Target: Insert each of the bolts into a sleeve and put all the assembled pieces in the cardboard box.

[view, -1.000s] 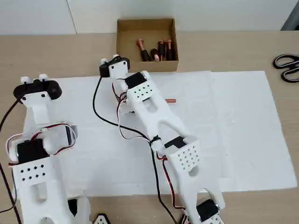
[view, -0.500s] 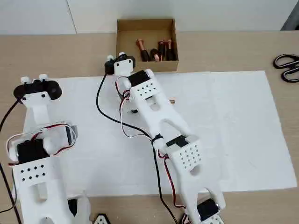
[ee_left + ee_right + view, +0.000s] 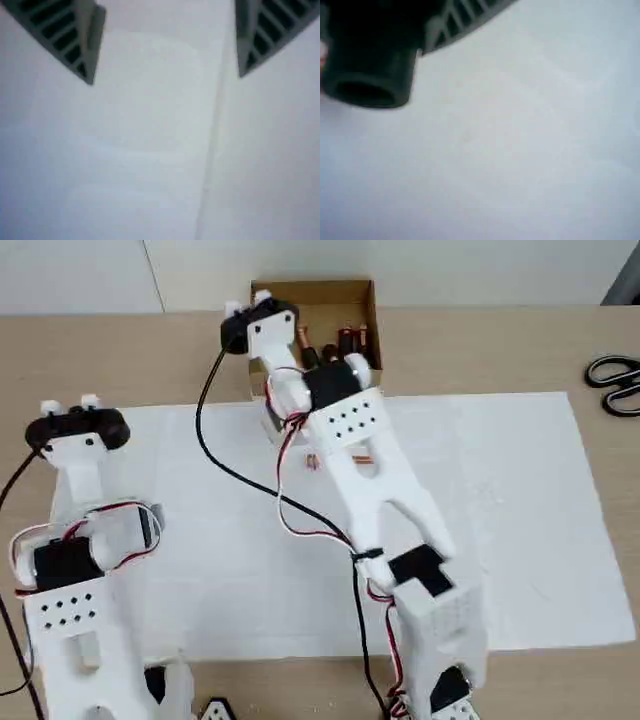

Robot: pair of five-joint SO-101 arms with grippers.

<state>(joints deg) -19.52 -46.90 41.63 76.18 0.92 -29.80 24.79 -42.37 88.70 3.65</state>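
Since the earlier frames the right arm has extended toward 12 o'clock, up to the cardboard box [image 3: 262,300]. The right gripper [image 3: 402,37] pinches a black sleeve [image 3: 367,70]. The left gripper [image 3: 165,45] hangs spread over the paper [image 3: 520,500] at 9 o'clock. Several assembled pieces [image 3: 340,345] are boxed. One bolt [image 3: 362,458] lies near centre, apparently unsleeved.

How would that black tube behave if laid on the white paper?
The black tube looks round, so on its side it would probably roll; the paper looks flat and smooth, giving little to stop it. Its open end suggests it is hollow, so likely light. It holds its shape, so probably stiff.
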